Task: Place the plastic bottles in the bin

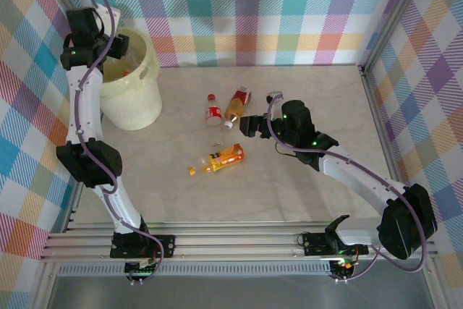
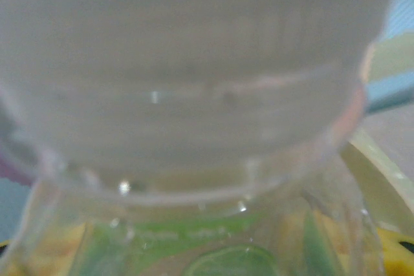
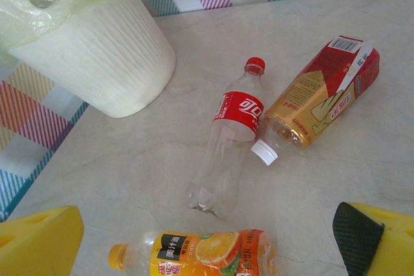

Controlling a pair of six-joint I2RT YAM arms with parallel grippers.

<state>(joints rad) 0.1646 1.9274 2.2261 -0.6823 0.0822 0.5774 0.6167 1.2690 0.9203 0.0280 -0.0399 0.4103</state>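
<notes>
My left gripper (image 1: 116, 43) hangs over the mouth of the bin (image 1: 136, 106), which stands in the far left corner of the worktop (image 1: 318, 99). Its wrist camera sits right up against a clear bottle (image 2: 194, 95), blurred, with green low down. I cannot tell whether the jaws pinch it.

My right gripper (image 1: 247, 125) is spread wide and touches nothing. It faces three bottles lying near the worktop's middle: a red-capped cola bottle (image 3: 233, 140), a red-and-gold bottle (image 3: 323, 95) just beside it, and an orange bottle (image 3: 207, 256) nearer me.

The worktop is pale and marbled, and pastel checked cloth walls it in.
</notes>
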